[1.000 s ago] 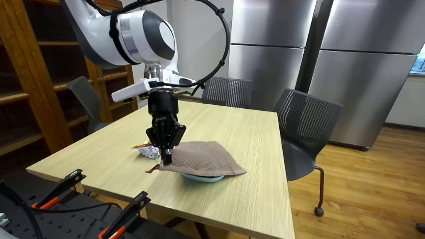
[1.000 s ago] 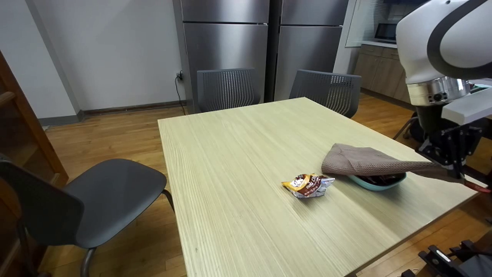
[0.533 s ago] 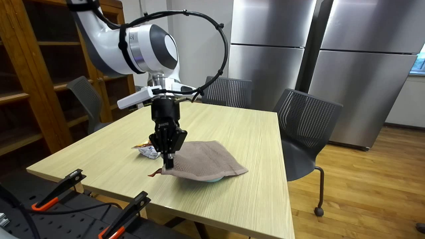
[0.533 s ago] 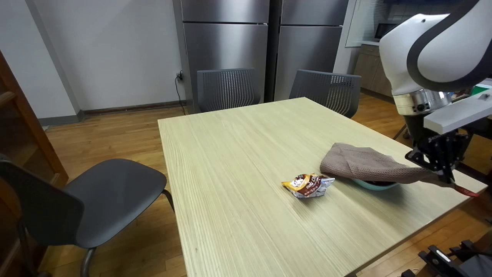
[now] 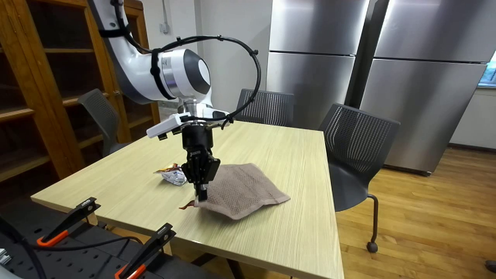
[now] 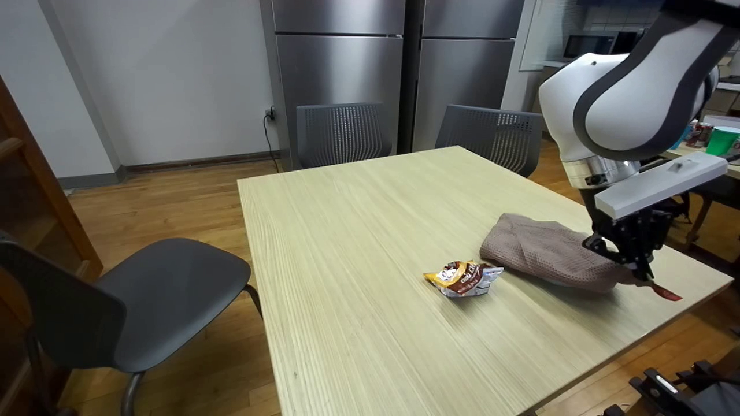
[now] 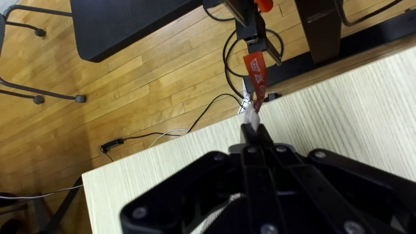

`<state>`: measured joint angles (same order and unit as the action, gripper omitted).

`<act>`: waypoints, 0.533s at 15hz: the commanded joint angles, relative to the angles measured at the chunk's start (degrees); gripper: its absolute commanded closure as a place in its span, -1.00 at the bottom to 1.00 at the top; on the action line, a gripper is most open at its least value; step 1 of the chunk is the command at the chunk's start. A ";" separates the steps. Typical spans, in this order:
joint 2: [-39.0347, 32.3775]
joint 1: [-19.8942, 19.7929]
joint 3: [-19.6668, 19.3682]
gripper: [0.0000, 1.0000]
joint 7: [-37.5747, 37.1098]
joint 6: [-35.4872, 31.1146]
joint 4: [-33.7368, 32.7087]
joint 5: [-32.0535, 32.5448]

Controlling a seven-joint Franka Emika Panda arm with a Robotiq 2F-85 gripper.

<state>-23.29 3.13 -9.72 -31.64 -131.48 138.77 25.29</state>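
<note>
Dropped since a second ago: my end effector [image 5: 201, 193], now lower and further in from the bench [image 6: 347, 231] edge nearest the orange-padded clamps [image 5: 147, 250]. Brown waffle-weave towel [image 5: 244, 190] sagged with it; front edge hangs closer to the bench top, and I can't make out the teal dish that showed under it. Snack packet [image 6: 465, 279] hasn't budged.
Relation that matters: I'm pinched tight on one towel corner, with the red care tag [image 7: 257, 76] poking past my tips toward the clamp-side edge. Rest of the towel lies the opposite way, spread out over the bench; longest run looks like tips to far edge. Single arm, so mine's the near one. Packet sits just beside the towel; can't tell if they touch.
</note>
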 commanded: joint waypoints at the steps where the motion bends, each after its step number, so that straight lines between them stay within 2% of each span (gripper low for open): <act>1: -2.48 1.63 -1.09 0.99 -4.19 -1.87 -2.68 -0.10; 2: -2.94 1.79 -1.25 0.90 -4.91 -2.48 -3.08 -0.18; 3: -3.21 1.92 -1.43 0.40 -5.49 -2.97 -3.37 -0.25; 5: -3.30 1.93 -1.66 0.31 -5.98 -3.79 -3.69 -0.64; 8: -2.34 1.43 -1.54 -0.11 -5.26 -4.71 -3.58 -1.85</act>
<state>-26.29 4.05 -10.68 -36.41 -135.39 135.59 24.96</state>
